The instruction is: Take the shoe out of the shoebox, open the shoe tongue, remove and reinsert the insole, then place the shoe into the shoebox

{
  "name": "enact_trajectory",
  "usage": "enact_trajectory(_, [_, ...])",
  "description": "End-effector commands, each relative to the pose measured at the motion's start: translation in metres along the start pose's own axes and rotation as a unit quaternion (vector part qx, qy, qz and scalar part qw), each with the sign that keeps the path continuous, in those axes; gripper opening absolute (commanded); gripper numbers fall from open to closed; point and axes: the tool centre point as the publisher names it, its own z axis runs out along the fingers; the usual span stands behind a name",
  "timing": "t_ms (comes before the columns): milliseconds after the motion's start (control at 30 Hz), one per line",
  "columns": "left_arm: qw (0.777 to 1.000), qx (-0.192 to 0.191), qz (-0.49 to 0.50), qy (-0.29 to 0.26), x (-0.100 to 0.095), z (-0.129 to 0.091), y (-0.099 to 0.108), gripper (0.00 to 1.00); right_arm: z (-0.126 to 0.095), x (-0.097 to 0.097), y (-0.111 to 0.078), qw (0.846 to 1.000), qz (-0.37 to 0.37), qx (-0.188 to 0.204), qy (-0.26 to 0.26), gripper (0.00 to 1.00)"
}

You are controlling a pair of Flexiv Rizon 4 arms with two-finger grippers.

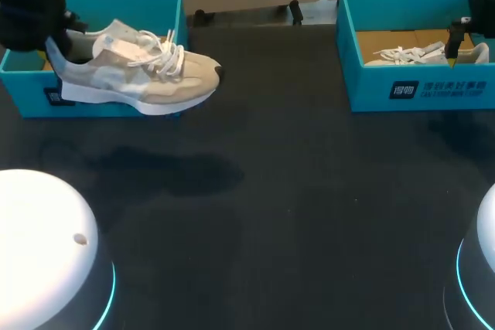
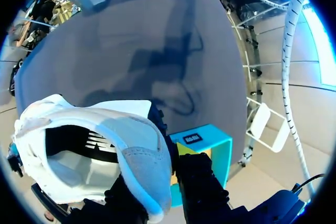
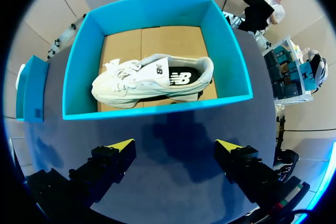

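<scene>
A beige and white shoe (image 1: pixel 139 75) hangs in the air at the front of the left teal shoebox (image 1: pixel 108 1), with its toe pointing right over the table. My left gripper (image 1: pixel 58 48) is shut on its heel. In the left wrist view the heel collar (image 2: pixel 142 166) sits between the black fingers (image 2: pixel 202 187), with one yellow tip showing. A second white shoe (image 3: pixel 152 80) sits upright in the right teal shoebox (image 3: pixel 157 108). My right gripper (image 3: pixel 174 148) stands open just short of that box's near wall, holding nothing, and it also shows in the head view (image 1: pixel 456 36).
The dark table (image 1: pixel 294 175) stretches between the two boxes. The white domes of my arm bases stand at the front left (image 1: pixel 39 245) and front right (image 1: pixel 483 268) corners.
</scene>
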Motion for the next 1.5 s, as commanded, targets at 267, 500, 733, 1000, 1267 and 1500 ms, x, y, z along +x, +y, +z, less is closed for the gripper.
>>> enact_trajectory(267, [0.999,-0.029,0.000,0.017,-0.008,0.008,-0.014,0.00,0.000,0.000,-0.001,1.000,0.000,-0.001,0.000,1.00])
enact_trajectory(500, [1.000,-0.007,-0.010,0.028,-0.046,0.022,-0.044,0.00,0.000,0.000,-0.001,1.000,0.000,-0.001,0.000,1.00])
enact_trajectory(733, [0.999,0.039,-0.032,0.002,-0.060,0.029,-0.054,0.00,0.000,0.000,-0.001,1.000,0.000,-0.001,0.000,1.00])
enact_trajectory(1000, [0.999,0.039,-0.032,0.002,-0.060,0.029,-0.054,0.00,0.000,0.000,-0.001,1.000,0.000,-0.001,0.000,1.00])
enact_trajectory(1267, [0.999,0.030,-0.030,0.027,-0.091,0.039,-0.072,0.00,0.000,0.000,-0.001,1.000,0.000,-0.001,0.000,1.00])
enact_trajectory(1500, [0.997,0.072,0.013,0.006,-0.146,0.059,-0.105,0.00,0.000,0.000,-0.001,1.000,0.000,-0.001,0.000,1.00])
